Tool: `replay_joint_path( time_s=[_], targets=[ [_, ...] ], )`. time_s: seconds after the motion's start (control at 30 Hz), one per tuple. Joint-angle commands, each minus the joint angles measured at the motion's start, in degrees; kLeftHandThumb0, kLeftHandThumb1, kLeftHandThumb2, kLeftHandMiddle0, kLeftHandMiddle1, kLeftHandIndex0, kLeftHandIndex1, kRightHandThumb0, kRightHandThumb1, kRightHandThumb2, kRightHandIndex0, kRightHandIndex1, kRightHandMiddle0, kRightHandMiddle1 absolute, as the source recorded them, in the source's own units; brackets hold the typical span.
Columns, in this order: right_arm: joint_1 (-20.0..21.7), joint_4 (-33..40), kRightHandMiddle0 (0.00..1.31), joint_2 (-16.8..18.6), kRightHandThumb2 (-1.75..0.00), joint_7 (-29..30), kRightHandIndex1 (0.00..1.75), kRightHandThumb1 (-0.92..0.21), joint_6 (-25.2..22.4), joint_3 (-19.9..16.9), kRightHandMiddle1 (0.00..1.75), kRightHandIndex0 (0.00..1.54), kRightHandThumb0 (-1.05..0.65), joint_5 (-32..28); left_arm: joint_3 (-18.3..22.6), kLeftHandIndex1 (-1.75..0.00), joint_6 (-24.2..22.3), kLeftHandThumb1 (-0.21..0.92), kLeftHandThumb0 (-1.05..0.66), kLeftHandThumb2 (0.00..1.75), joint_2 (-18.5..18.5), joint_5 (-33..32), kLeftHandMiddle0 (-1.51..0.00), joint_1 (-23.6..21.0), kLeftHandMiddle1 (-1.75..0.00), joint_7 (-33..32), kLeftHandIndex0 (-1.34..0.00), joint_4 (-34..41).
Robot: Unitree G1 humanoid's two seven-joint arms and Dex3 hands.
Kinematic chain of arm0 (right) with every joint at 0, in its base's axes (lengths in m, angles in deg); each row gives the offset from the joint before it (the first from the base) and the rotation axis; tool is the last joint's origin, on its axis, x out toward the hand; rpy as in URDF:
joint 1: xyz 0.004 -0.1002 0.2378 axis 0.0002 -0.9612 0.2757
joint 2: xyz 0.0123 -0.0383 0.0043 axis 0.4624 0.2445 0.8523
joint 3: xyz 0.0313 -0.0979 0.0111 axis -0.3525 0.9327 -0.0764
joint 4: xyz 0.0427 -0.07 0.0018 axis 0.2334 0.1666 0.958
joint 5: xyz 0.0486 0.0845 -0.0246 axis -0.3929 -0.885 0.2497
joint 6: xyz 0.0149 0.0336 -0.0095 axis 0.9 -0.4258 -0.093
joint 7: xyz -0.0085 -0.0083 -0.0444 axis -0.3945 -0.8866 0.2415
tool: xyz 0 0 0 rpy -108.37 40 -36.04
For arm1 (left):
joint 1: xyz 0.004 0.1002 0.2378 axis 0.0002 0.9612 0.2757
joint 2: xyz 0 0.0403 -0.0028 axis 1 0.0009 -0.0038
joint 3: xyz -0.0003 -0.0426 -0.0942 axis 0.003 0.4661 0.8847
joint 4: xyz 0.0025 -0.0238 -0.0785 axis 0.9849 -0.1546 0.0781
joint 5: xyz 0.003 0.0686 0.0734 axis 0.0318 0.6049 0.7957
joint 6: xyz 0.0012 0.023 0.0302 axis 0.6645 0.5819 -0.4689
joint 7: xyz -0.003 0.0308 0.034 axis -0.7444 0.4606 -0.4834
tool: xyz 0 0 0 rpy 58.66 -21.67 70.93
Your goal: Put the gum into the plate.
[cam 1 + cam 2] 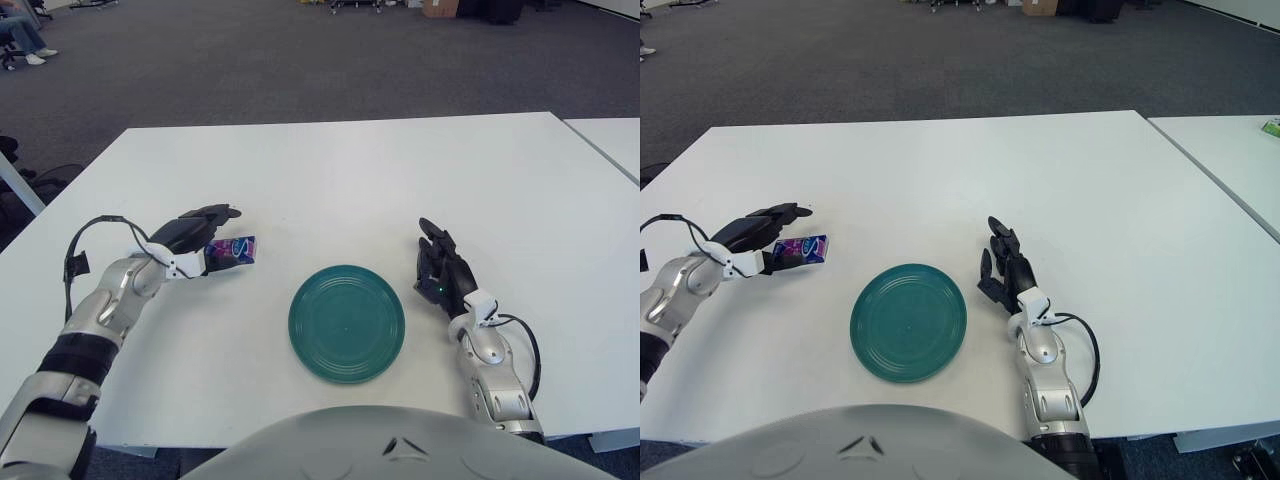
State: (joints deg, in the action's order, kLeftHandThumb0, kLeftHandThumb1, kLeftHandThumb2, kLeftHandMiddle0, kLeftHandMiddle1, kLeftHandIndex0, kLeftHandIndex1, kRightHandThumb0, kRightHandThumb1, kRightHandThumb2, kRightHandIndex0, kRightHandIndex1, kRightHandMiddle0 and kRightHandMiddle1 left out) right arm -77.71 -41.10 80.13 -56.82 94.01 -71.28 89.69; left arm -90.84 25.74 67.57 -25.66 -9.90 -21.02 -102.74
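Note:
The gum point(234, 250) is a small blue and pink pack lying on the white table point(340, 170), left of the green plate point(347, 323). My left hand point(205, 238) is at the pack's left end. Its fingers point(212, 213) stretch out above the pack and its thumb sits low beside it, not closed on it. The plate stands bare near the table's front edge. My right hand point(440, 268) shows just right of the plate with its fingers spread, holding nothing.
A second white table point(610, 140) adjoins at the right, with a narrow gap between. Grey carpet lies beyond the table's far edge.

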Motion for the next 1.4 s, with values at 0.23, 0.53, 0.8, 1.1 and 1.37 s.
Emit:
replay_joint_path(
  time_s=[0.23,0.53,0.8,1.1,1.37],
  targets=[
    [-1.5,-1.3,0.0,-0.4,-0.91,-1.0,0.0,-0.92,-4.3,-0.8,0.32,0.13,-0.67,-1.6,-3.5,-0.84,2.5,0.92,-1.01,0.25,-0.1,0.4,-0.13,-7.6,-0.01,1.9,0.0,-12.5],
    [-1.3,-0.1,0.0,-0.6,-0.9,-1.7,0.0,-0.92,-6.4,-0.9,0.3,0.12,-0.68,-2.0,-6.6,-0.91,4.0,0.92,-0.97,0.22,-0.5,1.6,-0.17,-10.5,-0.02,2.4,0.0,-18.7],
    [-1.1,0.3,0.0,-0.3,-0.9,-2.2,0.0,-0.92,-8.6,-1.1,0.29,0.12,-0.68,-3.1,-9.8,-0.99,5.7,0.91,-0.88,0.1,-1.8,2.0,-0.23,-11.6,-0.02,4.1,-0.03,-22.8],
    [-0.8,0.5,0.0,-0.7,-0.91,-2.3,0.0,-0.92,-10.2,-1.3,0.28,0.11,-0.69,-3.2,-15.0,-1.03,4.5,0.88,-0.75,0.06,-2.7,3.9,-0.29,-8.8,-0.04,7.2,-0.09,-24.0],
    [-1.1,1.6,0.0,-0.3,-0.9,-2.5,0.01,-0.92,-10.1,-2.2,0.3,0.13,-0.7,-5.0,-18.9,-1.12,6.3,0.81,-0.55,0.1,-1.3,4.5,-0.16,-8.0,-0.56,10.8,-0.15,-25.4]
  ],
)
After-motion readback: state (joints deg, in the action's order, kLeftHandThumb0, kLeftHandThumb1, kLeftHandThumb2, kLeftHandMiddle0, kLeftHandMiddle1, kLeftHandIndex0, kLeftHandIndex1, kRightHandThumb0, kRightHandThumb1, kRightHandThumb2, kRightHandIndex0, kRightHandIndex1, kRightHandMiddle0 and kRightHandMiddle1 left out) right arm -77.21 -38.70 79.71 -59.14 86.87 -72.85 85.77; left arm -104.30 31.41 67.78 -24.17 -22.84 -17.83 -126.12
